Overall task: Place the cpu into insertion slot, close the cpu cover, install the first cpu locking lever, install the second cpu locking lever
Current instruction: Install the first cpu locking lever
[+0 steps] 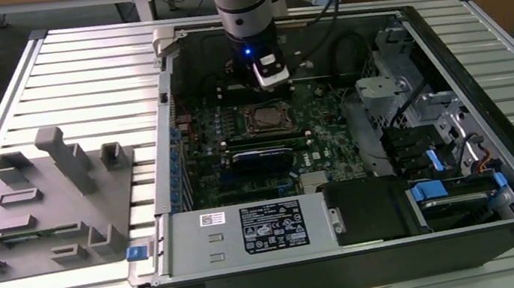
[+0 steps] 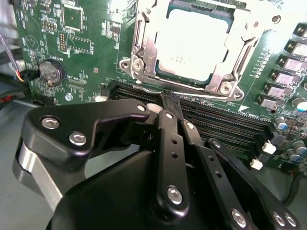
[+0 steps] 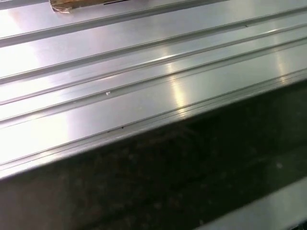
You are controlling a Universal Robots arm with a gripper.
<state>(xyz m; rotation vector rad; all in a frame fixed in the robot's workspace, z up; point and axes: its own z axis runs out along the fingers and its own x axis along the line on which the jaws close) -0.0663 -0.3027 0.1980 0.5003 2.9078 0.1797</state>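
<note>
In the second wrist view the cpu [image 2: 192, 45], a flat silver-grey square, lies in the insertion slot [image 2: 163, 75], hiding the pin field. The cpu cover [image 2: 142, 45], a silvery frame, lies flat around it. I cannot tell how the two locking levers stand. My gripper [image 2: 167, 101] has its black fingers [image 2: 169, 129] shut together with nothing between them. Its tips hover over the black memory slots [image 2: 216, 120], just short of the socket. In the exterior view the gripper [image 1: 271, 75] hangs above the board, just behind the socket [image 1: 264, 118].
The green motherboard [image 2: 81, 52] lies inside an open tower case [image 1: 373, 248] with tall walls. A coin battery [image 2: 50, 72] sits near the gripper. A drive cage and cables [image 1: 427, 135] fill the exterior view's right. A grey fixture [image 1: 44, 204] stands on the ribbed metal table [image 3: 120, 72].
</note>
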